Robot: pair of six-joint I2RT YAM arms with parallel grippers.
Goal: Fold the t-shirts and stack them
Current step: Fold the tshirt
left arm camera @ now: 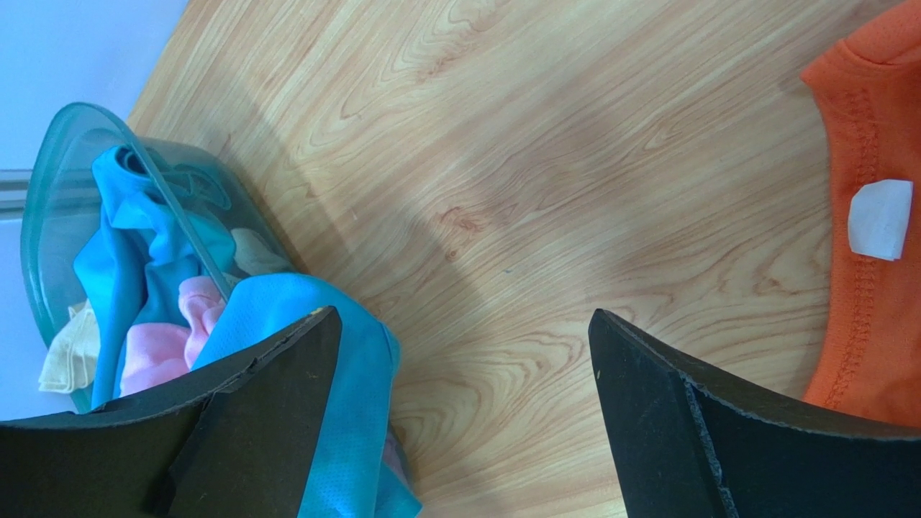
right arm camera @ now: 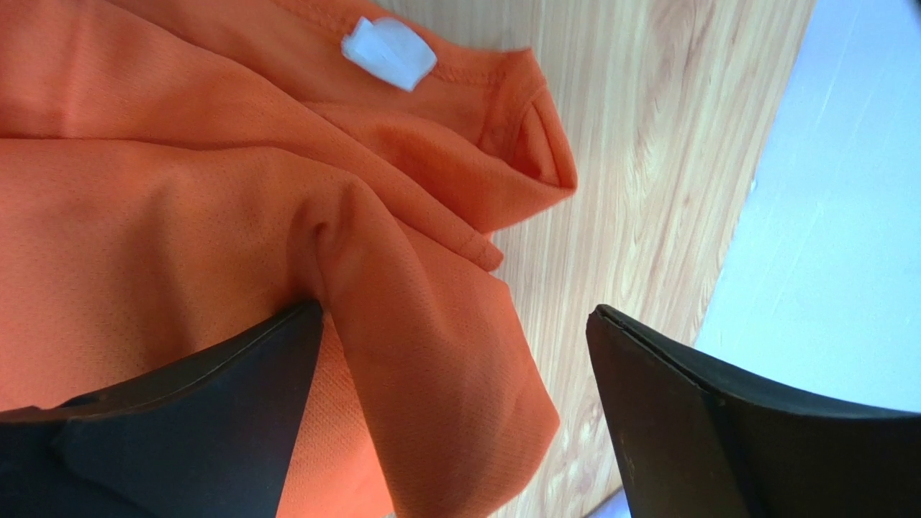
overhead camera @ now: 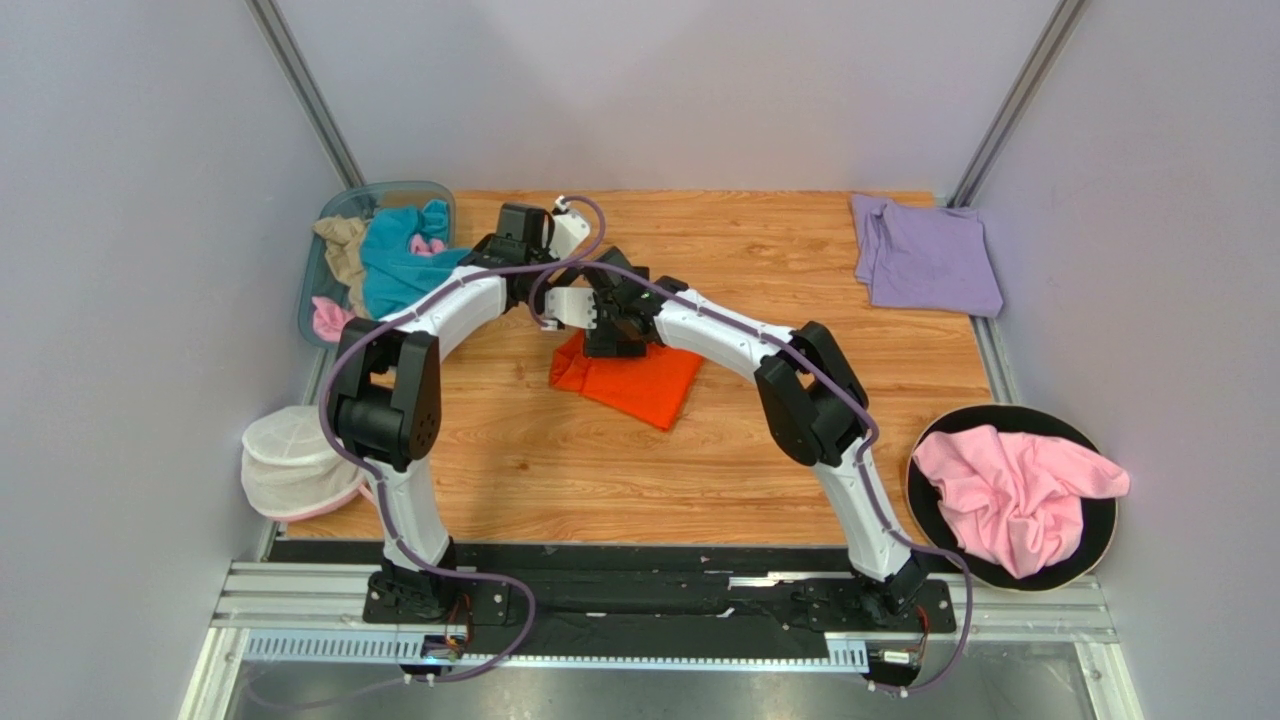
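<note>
The orange shirt lies in the middle of the desk. The right hand is spread wide right over it, holding nothing. The left hand is spread wide too. A purple shirt lies upper right.

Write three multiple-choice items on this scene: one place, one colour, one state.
1. On the wooden table, the folded pale lavender cloth t-shirt lies at: A the far right corner; B the near left corner; C the centre.
2. The crumpled cloth t-shirt on the round black tray is: A teal; B pink; C tan.
3. The right gripper over the bright orange mesh t-shirt is: A shut on it; B out of view; C open.
A: the top view shows it; B: plainly pink; C: jaws stand wide apart.
</note>
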